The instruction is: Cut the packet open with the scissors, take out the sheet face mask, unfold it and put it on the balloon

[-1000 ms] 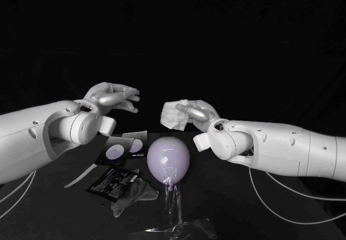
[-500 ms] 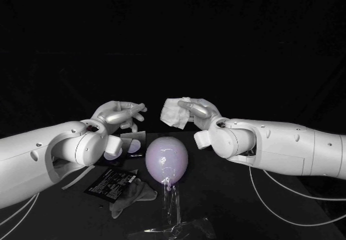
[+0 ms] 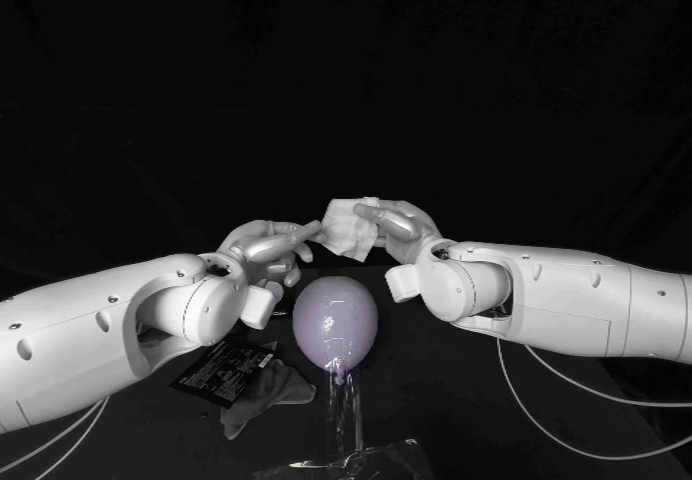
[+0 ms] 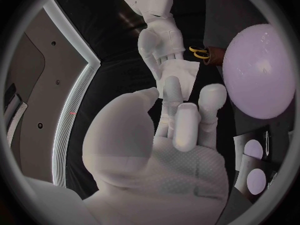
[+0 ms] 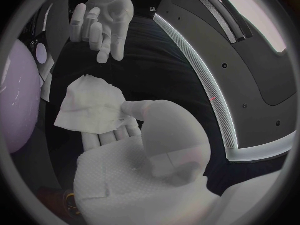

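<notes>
My right hand (image 3: 397, 228) holds the folded white sheet face mask (image 3: 343, 227) up above the table, pinched between thumb and fingers (image 5: 134, 110). The mask (image 5: 89, 105) is still folded into a small wad. My left hand (image 3: 274, 245) is slightly open, its fingers stretched toward the mask's near edge; the right wrist view shows a small gap between the left hand (image 5: 103, 20) and the mask. The pale purple balloon (image 3: 336, 320) stands upright on a clear stand (image 3: 346, 455) below both hands. The black packet (image 3: 224, 365) lies on the table left of the balloon.
A crumpled grey cloth (image 3: 270, 392) lies beside the packet. Scissors with yellow handles (image 4: 200, 52) lie on the table beyond the balloon (image 4: 259, 77). Two cards, each with one purple disc (image 4: 253, 160), lie near the balloon's left side.
My left hand has moved right and a little down, closing in on the mask. The right hand keeps the mask in nearly the same place.
</notes>
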Motion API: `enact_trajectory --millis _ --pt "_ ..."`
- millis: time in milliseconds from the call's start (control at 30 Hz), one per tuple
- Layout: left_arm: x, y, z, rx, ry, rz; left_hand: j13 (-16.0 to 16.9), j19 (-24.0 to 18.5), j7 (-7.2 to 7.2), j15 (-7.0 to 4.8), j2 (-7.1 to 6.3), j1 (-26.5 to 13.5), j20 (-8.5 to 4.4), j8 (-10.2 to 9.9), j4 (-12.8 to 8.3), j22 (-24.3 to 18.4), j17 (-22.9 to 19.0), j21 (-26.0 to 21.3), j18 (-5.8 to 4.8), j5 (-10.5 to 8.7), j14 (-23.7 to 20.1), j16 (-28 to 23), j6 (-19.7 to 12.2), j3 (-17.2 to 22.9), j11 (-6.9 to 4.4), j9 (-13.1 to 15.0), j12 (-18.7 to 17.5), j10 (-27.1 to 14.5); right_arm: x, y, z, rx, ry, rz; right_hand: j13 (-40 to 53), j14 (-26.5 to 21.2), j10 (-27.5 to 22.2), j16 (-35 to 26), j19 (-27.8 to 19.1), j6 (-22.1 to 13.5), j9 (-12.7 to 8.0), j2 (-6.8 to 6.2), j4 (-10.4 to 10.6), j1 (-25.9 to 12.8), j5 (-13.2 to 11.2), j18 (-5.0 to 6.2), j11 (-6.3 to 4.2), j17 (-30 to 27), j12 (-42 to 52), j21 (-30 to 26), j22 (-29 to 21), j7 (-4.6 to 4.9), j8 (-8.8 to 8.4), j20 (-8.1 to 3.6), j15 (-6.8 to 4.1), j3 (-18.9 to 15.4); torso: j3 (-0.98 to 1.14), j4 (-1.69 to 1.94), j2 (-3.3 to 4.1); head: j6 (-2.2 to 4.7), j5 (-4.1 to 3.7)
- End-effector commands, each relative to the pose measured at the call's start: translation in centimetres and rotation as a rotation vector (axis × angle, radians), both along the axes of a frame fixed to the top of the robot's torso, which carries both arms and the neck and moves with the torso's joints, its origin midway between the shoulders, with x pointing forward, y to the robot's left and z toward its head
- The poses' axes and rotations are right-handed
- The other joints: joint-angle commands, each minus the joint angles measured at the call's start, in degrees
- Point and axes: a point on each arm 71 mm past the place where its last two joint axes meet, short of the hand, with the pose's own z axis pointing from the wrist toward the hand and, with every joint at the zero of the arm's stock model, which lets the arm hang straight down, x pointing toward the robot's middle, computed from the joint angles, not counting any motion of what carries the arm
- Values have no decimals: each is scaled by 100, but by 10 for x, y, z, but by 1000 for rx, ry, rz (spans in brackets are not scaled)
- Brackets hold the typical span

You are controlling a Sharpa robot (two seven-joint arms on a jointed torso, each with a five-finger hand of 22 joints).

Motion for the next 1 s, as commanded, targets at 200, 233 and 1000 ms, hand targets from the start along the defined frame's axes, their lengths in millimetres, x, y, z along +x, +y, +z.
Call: enact_trajectory --millis 200,233,1000 --pt "-1 -13 -3 1 50 25 23 20 -32 -28 44 -389 -16 -8 4 86 -19 95 -98 -172 115 22 113 -200 -50 -43 28 54 -1 7 3 6 -27 12 4 30 -32 -24 53 -48 7 2 -46 -44 -1 37 -25 -7 -29 33 2 335 8 5 11 -3 4 -2 -5 32 23" --pt "-1 -14 -3 3 53 27 24 14 -41 -31 52 -456 -17 -17 6 93 -24 103 -98 -185 116 21 135 -237 -52 -52 25 60 -1 8 3 6 -29 13 4 30 -32 -24 56 -46 8 2 -47 -43 -1 37 -25 -7 -29 34 2 335 9 5 11 -3 4 -2 -5 32 23" --pt "3 -20 -10 78 123 63 13 -47 -82 -58 169 -1195 -37 -79 11 131 -59 145 -92 -204 128 21 290 -738 -84 -116 -46 125 -7 17 5 5 -48 51 5 36 -28 -28 82 -31 14 1 -66 -41 1 38 -27 -8 -27 40 1 333 16 1 8 -2 1 1 -2 4 55"
